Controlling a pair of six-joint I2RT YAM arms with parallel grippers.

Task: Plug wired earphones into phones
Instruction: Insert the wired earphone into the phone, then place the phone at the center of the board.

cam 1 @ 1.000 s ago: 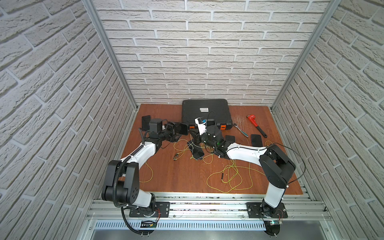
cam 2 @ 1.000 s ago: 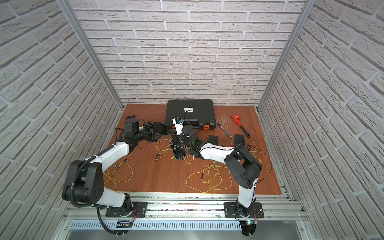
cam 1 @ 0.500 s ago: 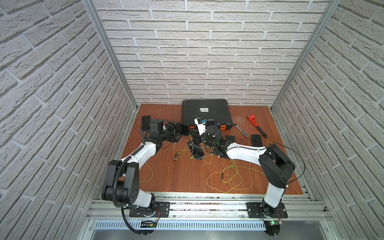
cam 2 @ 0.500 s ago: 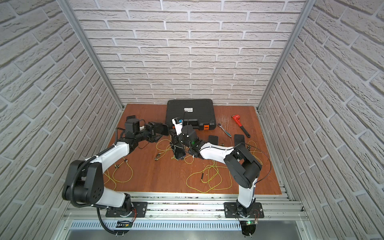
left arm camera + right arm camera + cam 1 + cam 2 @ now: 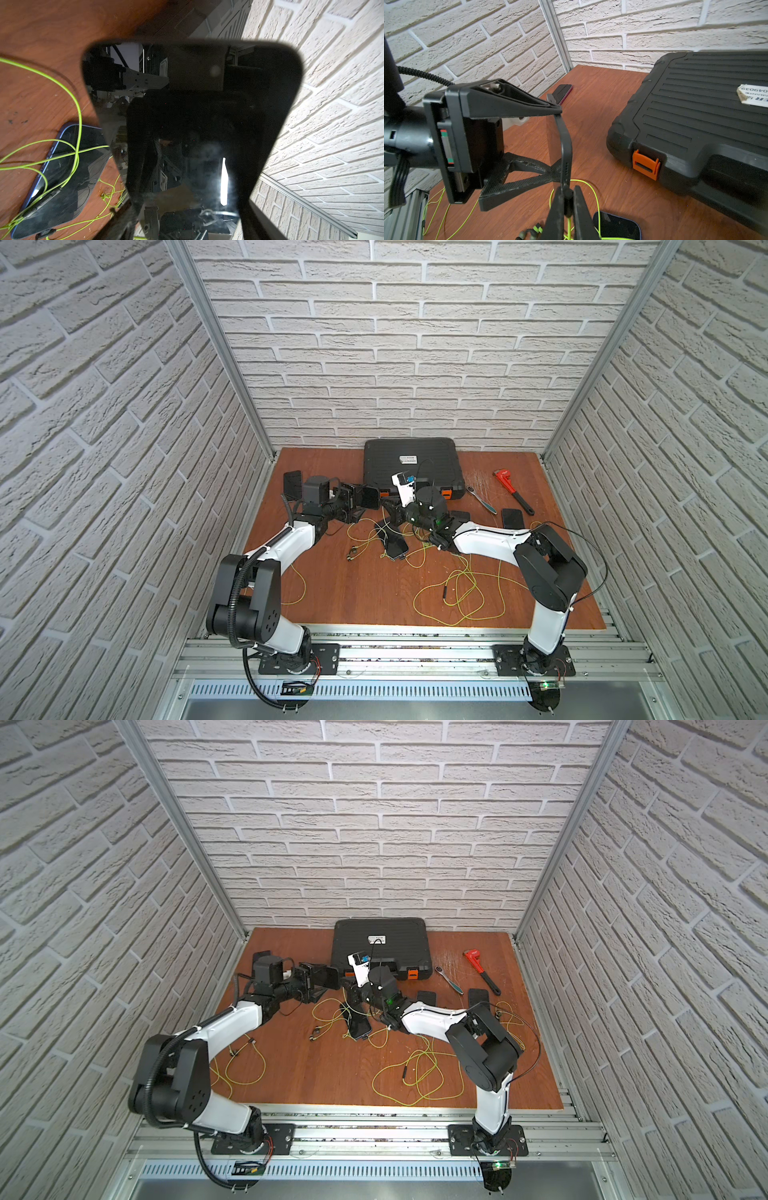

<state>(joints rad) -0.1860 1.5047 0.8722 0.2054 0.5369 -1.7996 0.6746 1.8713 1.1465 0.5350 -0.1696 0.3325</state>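
Only one piece of print can be read. A white label (image 5: 752,97) is stuck on the ribbed lid of the black case (image 5: 685,124). In the right wrist view it shows the digits "049039", below them small letters that look like "ARANTIE", and larger letters "ER"; the picture's edge cuts off the rest. In both top views the same label (image 5: 408,459) (image 5: 376,939) sits at the table's 12 o'clock, its print too small to read.

Both arms bent inward, left hand (image 5: 563,143) wide in a clamp, right hand (image 5: 568,196) pinched closed just beside it.
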